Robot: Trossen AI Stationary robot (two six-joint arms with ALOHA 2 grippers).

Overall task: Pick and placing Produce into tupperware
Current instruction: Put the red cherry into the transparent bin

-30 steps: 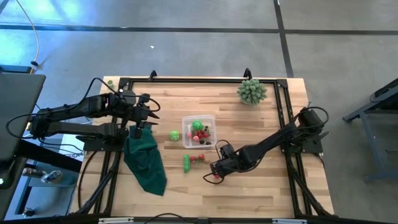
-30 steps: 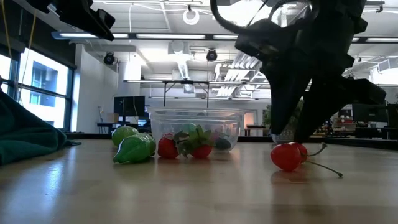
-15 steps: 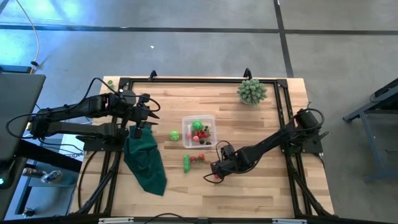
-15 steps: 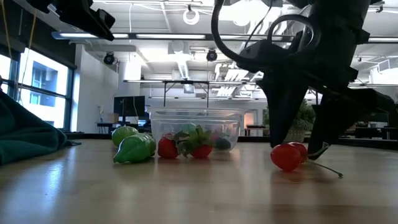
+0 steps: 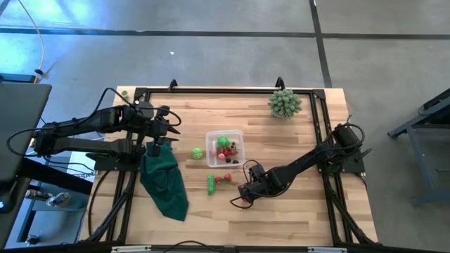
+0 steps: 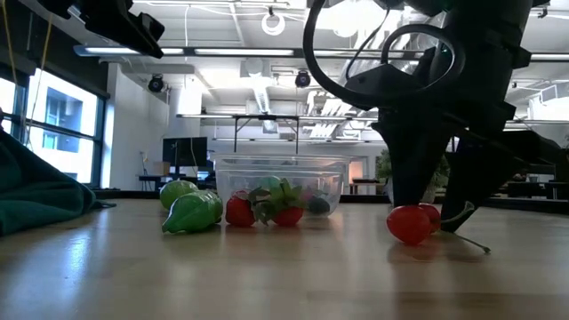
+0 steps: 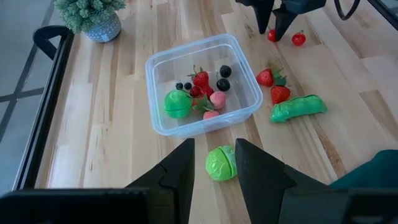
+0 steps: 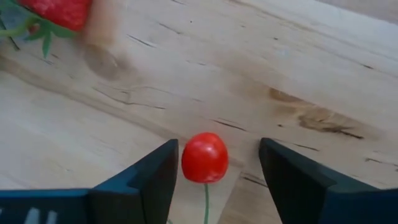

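Wooden table [image 5: 295, 218], right gripper [image 8: 214, 163] jaws now wider astride cherry [image 8: 204, 157]; left gripper [image 7: 213, 163] unchanged, narrow.

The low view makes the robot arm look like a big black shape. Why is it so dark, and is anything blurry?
In the low view, bright ceiling lights and windows sit behind the right gripper, so it shows as a dark silhouette over the cherry. In the right wrist view, the cherry between the open jaws looks sharp, while the strawberry at the picture's edge is soft and blurred.

Two cherries [image 7: 298, 38], one tupperware [image 7: 202, 84]
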